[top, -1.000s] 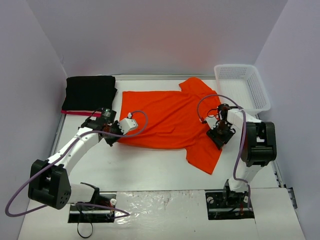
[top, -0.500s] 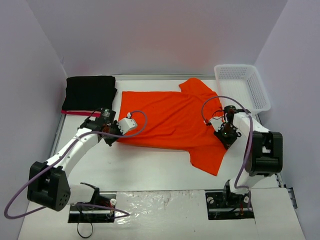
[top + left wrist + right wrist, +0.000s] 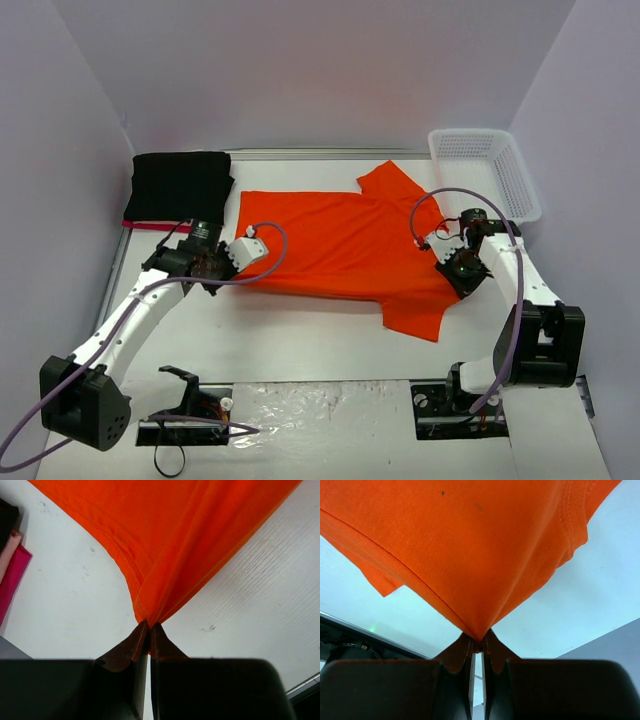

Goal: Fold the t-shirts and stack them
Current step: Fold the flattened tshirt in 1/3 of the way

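Observation:
The orange t-shirt lies spread across the middle of the table, one sleeve pointing back, the other toward the front right. My left gripper is shut on its left hem corner, the cloth fanning up from the fingertips. My right gripper is shut on the shirt's right edge, lifting the cloth into a peak. A folded black t-shirt sits at the back left on top of a pink-red t-shirt, of which only an edge shows.
A white mesh basket stands at the back right corner, close behind the right arm. White walls close in the table on three sides. The arm bases and their cables sit along the near edge.
My right gripper closed on the shirt's right edge and rose and moved slightly right with it. The left arm drew its corner slightly left. The shirt now lies more stretched.

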Controlling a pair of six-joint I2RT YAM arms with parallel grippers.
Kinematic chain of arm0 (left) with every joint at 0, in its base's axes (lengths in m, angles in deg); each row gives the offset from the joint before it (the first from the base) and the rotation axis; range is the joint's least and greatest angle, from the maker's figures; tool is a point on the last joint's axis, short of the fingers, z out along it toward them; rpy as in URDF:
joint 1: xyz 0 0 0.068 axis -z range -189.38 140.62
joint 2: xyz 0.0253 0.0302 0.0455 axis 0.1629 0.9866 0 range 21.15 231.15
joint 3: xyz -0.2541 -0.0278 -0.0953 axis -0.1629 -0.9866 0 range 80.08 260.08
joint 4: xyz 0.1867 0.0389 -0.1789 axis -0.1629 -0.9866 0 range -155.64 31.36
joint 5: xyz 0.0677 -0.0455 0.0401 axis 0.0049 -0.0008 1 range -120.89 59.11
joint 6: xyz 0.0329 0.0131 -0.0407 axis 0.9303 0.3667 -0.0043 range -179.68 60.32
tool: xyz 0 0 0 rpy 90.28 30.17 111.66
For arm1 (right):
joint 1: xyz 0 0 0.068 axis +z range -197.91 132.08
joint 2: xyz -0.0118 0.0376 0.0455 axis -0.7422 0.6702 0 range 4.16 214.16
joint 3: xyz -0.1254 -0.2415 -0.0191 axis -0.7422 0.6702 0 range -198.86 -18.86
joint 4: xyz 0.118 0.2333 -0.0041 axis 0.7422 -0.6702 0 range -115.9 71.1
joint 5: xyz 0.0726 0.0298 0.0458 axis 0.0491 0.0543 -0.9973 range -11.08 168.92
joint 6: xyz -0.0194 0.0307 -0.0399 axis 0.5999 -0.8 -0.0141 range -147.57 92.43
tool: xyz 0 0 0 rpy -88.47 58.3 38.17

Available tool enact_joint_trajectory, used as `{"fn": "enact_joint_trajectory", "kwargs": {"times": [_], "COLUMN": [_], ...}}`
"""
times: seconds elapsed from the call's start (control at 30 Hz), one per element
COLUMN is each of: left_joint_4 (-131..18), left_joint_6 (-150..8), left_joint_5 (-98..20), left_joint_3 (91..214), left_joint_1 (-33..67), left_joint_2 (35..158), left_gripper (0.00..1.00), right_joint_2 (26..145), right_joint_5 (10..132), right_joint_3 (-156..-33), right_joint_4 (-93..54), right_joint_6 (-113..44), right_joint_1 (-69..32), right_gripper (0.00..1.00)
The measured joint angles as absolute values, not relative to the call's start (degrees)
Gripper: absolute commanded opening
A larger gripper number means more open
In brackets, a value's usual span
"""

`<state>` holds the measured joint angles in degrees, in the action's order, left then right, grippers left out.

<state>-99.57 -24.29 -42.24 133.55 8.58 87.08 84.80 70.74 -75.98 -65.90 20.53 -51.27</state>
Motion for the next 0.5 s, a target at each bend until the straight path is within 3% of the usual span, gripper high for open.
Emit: {"fn": "enact_joint_trajectory", "kwargs": {"times": [0.23,0.5], "left_joint_4": [-101.4,-99.8], "left_joint_6": [-24.2,-24.8], "left_joint_5": [-41.9,-40.5], "left_joint_3": [133.6,133.5], "left_joint_1": [8.6,8.6], "left_joint_2": [85.1,85.5], "left_gripper": [0.02,0.02], "right_joint_2": [84.0,85.3], "right_joint_5": [70.0,67.3], "right_joint_3": [-77.7,-87.8], "right_joint_4": [-68.2,-68.2], "right_joint_6": [20.9,20.2], "right_joint_1": [-51.8,-52.8], "right_gripper": [0.0,0.0]}}
